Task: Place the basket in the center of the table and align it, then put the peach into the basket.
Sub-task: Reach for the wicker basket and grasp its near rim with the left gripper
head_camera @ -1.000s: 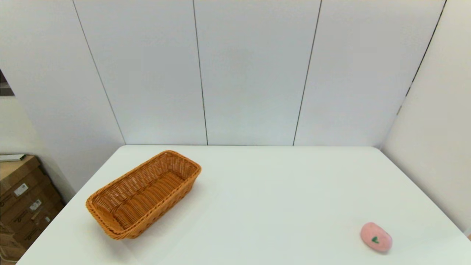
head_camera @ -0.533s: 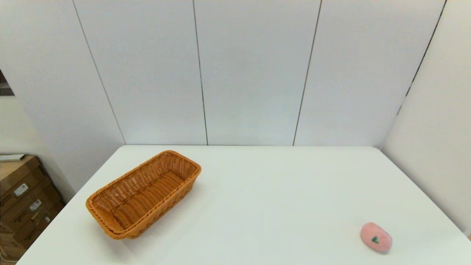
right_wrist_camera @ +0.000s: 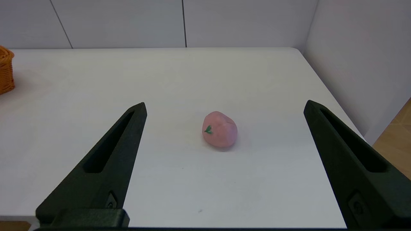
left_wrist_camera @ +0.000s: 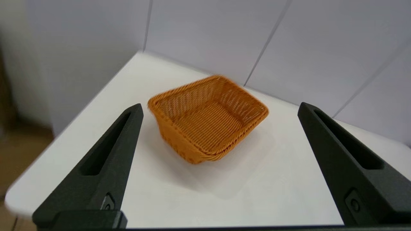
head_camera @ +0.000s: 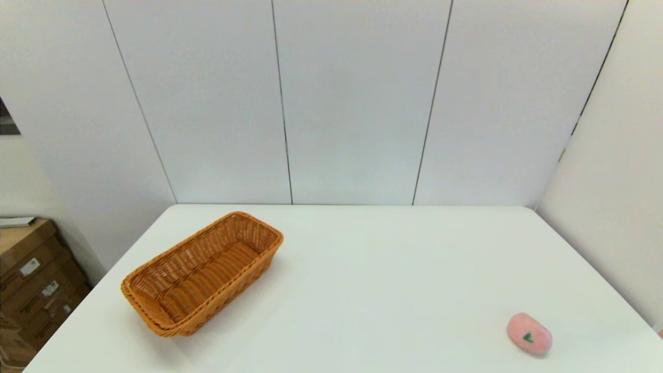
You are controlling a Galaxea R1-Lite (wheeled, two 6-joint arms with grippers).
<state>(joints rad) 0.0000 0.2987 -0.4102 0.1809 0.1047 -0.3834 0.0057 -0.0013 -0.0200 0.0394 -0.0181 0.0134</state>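
The wicker basket [head_camera: 203, 273] sits empty on the left side of the white table [head_camera: 383, 269], angled diagonally, while the pink peach [head_camera: 529, 334] lies well apart from it near the front right corner, green leaf mark up. The left gripper [left_wrist_camera: 220, 107] hangs back from the basket with its jaws spread wide and nothing between them. The right gripper [right_wrist_camera: 224, 107] faces the peach, wide open too and touching nothing.

basket [head_camera: 202, 274]: woven wicker (rough) | table [head_camera: 393, 269]: smooth, matt | peach [head_camera: 529, 334]: matt
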